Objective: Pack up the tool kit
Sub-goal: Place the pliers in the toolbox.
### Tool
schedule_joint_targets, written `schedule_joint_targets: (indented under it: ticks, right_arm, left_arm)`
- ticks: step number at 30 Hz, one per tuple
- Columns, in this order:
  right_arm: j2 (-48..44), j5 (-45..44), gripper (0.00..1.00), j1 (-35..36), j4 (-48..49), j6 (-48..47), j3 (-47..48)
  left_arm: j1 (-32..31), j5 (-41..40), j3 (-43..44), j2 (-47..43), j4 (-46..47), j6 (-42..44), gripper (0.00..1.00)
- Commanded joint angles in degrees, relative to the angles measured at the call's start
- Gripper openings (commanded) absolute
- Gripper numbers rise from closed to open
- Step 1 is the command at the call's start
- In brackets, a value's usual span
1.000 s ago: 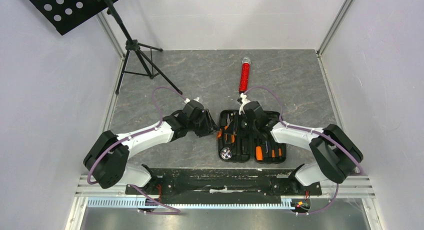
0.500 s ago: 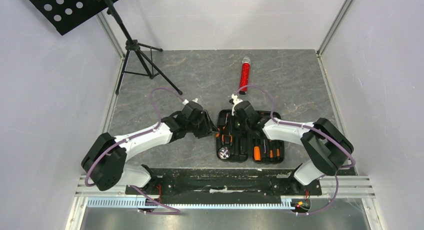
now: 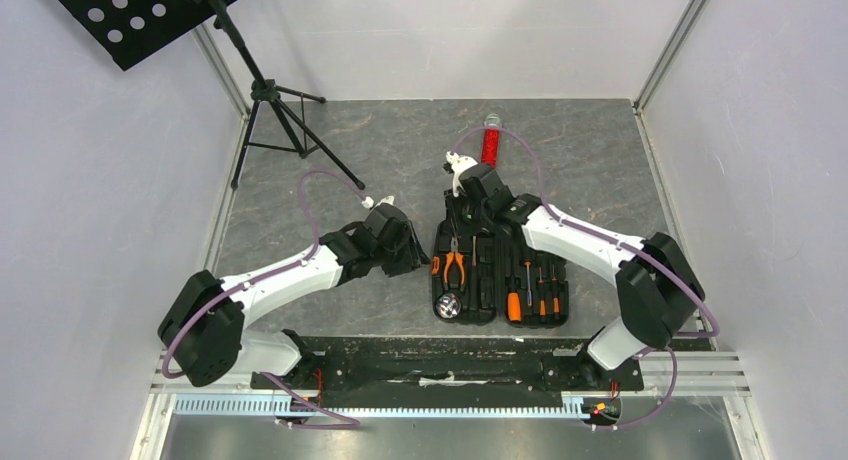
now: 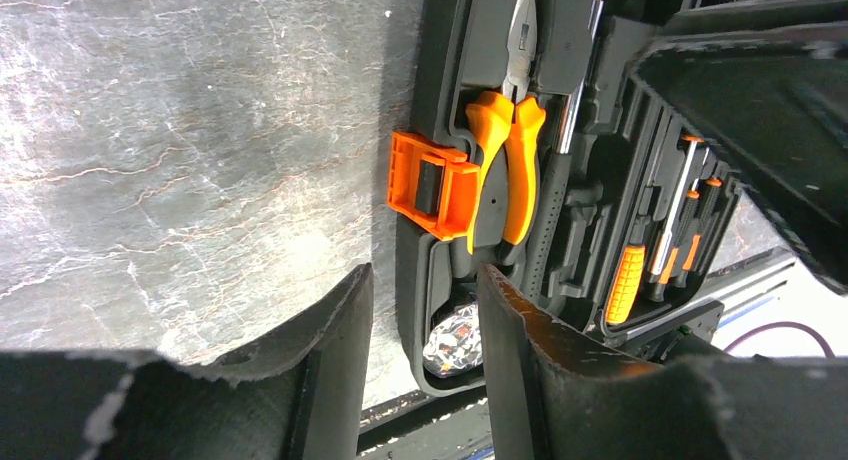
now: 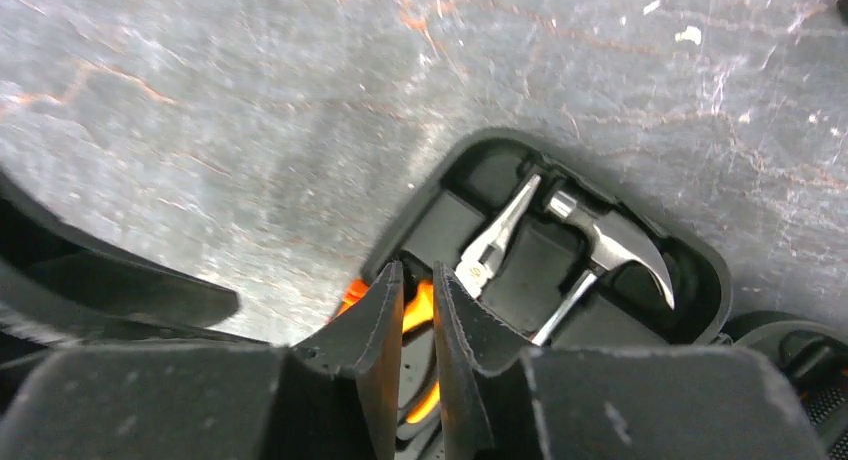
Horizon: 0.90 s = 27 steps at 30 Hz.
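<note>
Top view and two wrist views of a two-arm robot partway through packing a tool kit. A black ribbed plastic clamshell case (image 3: 487,280) lies open and flat on the grey marbled tabletop (image 3: 380,150), near the arms' bases and right of centre.

Most tools appear seated in the case's moulded slots. In the left half are orange-handled pliers with slim steel jaws (image 4: 505,170), a steel claw hammer (image 5: 610,242) at the far end, and a shiny faceted silver torch head (image 4: 450,340) at the near end. In the right half is a row of small orange-and-black screwdrivers (image 3: 530,295) with thin metal shafts. A chunky orange plastic latch (image 4: 430,185) juts from the case's left edge. Whether every slot is filled cannot be told. Judging by this, folding the case shut and snapping the latch are what is left.

The left gripper (image 4: 420,315) is released, with its dark matte fingers apart above the case's near left edge and grasping nothing. The right gripper (image 5: 415,285), over the far left part of the case, has its fingers parted only a sliver and is empty.

A red cylindrical tube (image 3: 489,145) lies beyond the case. A black tripod stand (image 3: 280,110) stands far left.
</note>
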<state>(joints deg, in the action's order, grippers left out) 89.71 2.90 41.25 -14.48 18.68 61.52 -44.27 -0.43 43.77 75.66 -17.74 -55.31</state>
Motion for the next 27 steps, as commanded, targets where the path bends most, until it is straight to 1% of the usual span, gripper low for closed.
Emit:
schedule_joint_targets:
  ticks: [1,6,12,15,18,21,22,24,27]
  right_arm:
    - [3.79,-1.33,0.18,0.02,-4.15,-4.47,0.31]
    - [6.07,-0.35,0.17,0.33,-3.53,-5.35,-0.85]
    - [8.08,-1.92,0.17,0.41,-3.60,-5.64,-2.13]
    - [6.56,-1.62,0.19,0.41,-3.64,-5.80,-2.44]
    - [2.60,-2.54,0.25,-0.15,-3.87,-6.03,-2.50]
    - [-2.38,-3.77,0.36,-2.51,-5.20,-6.55,-3.48]
    - [-4.01,-4.47,0.41,-3.53,-5.68,-6.74,-4.36]
    - [-8.30,-5.49,0.48,-6.19,-6.66,-7.16,-6.74]
    - [-13.71,-6.96,0.56,-11.66,-8.25,-7.91,-10.73]
  left_arm:
    - [-0.20,-1.68,1.85,-1.57,-0.72,2.44,0.49]
    - [-0.20,-1.51,1.69,-1.76,-0.76,2.49,0.50]
    - [-0.33,0.16,1.59,-0.97,0.45,2.03,0.50]
    - [-0.80,0.16,2.05,0.15,0.95,2.26,0.55]
    - [-1.24,1.49,3.22,2.07,0.96,2.79,0.60]
    - [-1.65,0.82,4.72,4.63,0.96,3.55,0.65]
    - [-1.89,0.62,5.44,5.64,0.91,3.94,0.66]
    - [-2.19,0.62,6.92,7.66,0.46,4.62,0.66]
    - [-2.66,-1.24,8.82,10.84,-0.28,5.12,0.66]
